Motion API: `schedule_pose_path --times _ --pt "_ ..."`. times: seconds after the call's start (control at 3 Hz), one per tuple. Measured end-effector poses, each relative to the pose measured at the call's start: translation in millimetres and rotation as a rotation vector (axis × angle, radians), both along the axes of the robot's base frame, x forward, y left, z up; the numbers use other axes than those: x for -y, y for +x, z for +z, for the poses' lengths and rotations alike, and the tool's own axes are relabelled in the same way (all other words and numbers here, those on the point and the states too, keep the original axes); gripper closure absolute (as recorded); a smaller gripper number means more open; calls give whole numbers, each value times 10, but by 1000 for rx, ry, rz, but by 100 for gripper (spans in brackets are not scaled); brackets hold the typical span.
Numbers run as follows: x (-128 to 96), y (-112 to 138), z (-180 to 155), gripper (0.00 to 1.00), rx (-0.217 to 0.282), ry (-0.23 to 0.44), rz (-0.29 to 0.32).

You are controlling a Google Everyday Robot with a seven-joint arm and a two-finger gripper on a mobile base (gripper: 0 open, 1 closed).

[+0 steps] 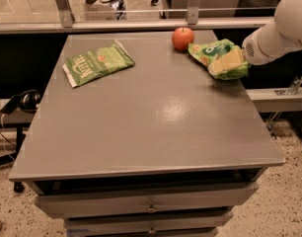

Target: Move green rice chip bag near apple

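Note:
The green rice chip bag [212,52] is bright lime green and lies at the table's far right, its left end just right of the apple [182,38]. The apple is small, red-orange and stands near the back edge. My gripper [229,63] reaches in from the right on a white arm [284,26]. A pale yellowish finger [226,61] lies across the bag's right end, and the gripper is open at the bag. The bag rests on or just above the tabletop; its right end is hidden by the gripper.
A flatter, darker green Kettle bag [97,62] lies at the far left of the grey table [151,127]. A rail with metal posts [62,6] runs behind the table. Drawers sit below the front edge [151,209]. Headphones [27,100] lie on a low shelf at left.

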State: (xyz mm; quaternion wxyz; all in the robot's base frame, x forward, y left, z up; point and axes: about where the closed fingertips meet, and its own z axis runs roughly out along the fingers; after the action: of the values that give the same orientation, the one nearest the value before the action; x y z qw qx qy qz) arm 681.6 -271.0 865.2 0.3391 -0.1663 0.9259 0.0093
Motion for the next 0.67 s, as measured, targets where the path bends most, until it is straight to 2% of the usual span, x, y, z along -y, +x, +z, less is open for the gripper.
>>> schedule_pose_path --times 0.33,0.67 --pt "-25 -56 4 0 5 11 4" --pt "-27 -247 148 0 71 40 32"
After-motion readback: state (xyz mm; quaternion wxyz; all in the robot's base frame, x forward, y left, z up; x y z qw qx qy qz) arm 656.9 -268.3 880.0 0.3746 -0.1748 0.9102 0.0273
